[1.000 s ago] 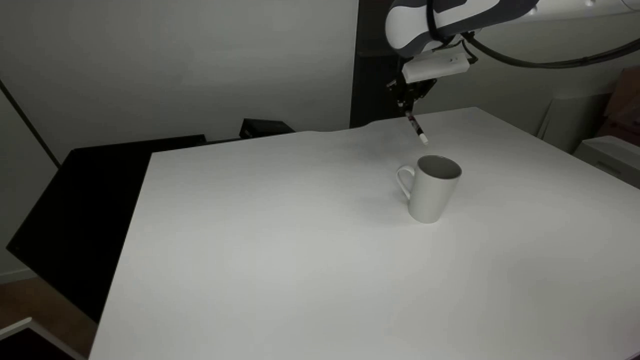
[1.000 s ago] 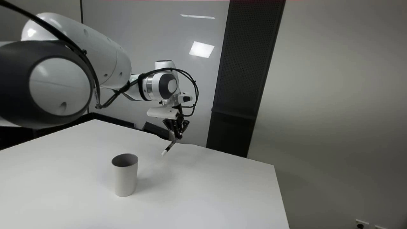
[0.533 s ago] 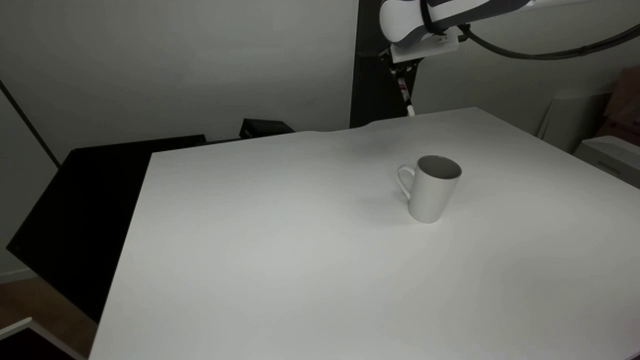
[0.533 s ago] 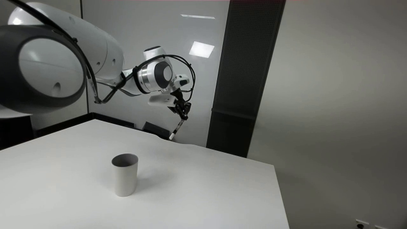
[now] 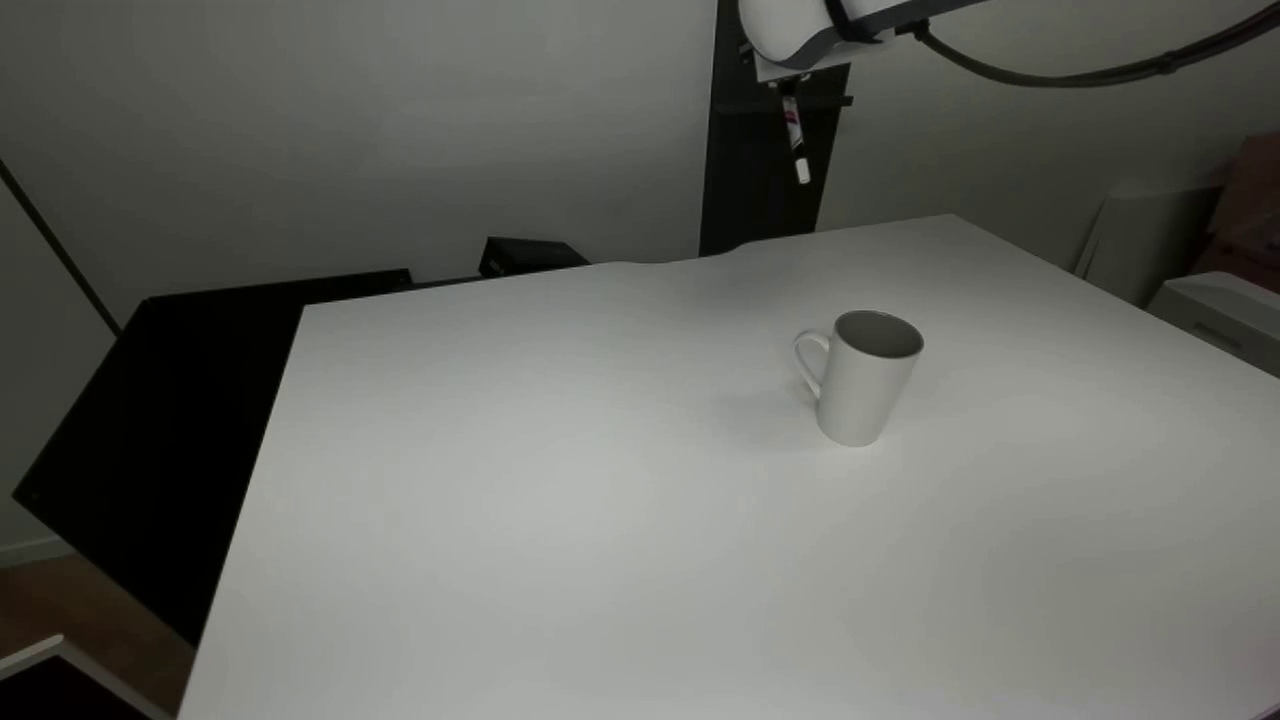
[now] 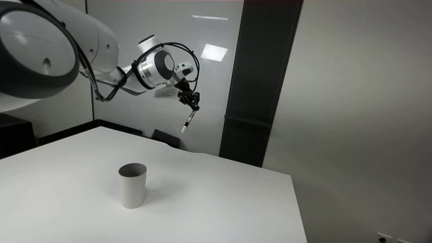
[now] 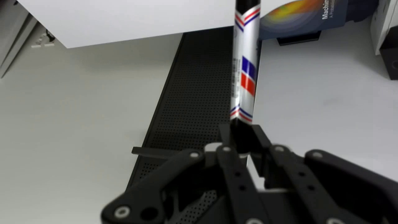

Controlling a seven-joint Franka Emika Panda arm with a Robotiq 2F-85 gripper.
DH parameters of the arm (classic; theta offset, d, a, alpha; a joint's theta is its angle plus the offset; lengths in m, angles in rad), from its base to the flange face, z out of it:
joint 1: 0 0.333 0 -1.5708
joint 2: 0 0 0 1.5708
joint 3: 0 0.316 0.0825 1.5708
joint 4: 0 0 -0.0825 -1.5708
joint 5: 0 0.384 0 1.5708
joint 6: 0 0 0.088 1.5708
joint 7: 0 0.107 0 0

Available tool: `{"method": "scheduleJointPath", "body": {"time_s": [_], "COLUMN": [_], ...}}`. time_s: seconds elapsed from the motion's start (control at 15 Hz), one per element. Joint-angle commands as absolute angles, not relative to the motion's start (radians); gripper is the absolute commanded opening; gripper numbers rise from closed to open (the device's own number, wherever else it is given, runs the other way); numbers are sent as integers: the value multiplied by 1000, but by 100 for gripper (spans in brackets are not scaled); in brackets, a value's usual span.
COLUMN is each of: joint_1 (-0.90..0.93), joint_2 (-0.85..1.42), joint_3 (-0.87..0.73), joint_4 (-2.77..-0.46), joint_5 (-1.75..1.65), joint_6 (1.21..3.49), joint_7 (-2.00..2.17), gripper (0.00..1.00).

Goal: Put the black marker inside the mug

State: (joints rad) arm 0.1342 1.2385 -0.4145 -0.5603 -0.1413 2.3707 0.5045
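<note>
The white mug stands upright on the white table in both exterior views [image 5: 862, 398] [image 6: 132, 190]. Its loop handle [image 5: 806, 362] shows in only one of them; its inside looks dark. My gripper is shut on the black marker [image 7: 244, 71], holding it by its black upper end; the fingertips [image 7: 242, 137] press it from both sides. The marker has a whitish section with red and blue marks. In both exterior views the marker [image 5: 795, 140] [image 6: 190, 120] hangs tilted, white end down, high above the table's far side and well apart from the mug. The gripper [image 6: 194, 108] is above it.
The white table [image 5: 600, 500] has a wavy far edge. A dark perforated panel [image 6: 263, 74] stands behind it against the wall. A small black box [image 5: 530, 255] sits beyond the far edge. In the wrist view a colourful book [image 7: 298, 18] shows near the table's edge.
The gripper has risen with the marker, from low near the mug to high beyond the table's far edge in an exterior view. The marker now hangs more steeply there. The mug has not moved.
</note>
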Motion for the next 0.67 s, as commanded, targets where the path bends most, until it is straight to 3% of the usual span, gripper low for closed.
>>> {"method": "scheduleJointPath", "body": {"time_s": [0.0,0.6], "joint_1": [174,207], "joint_2": [1199,1119], "joint_3": [-454,-438], "joint_4": [-597,-647], "joint_5": [-161,-125], "joint_6": [2351,2245], "joint_7": [573,537], "gripper": [7,7]}}
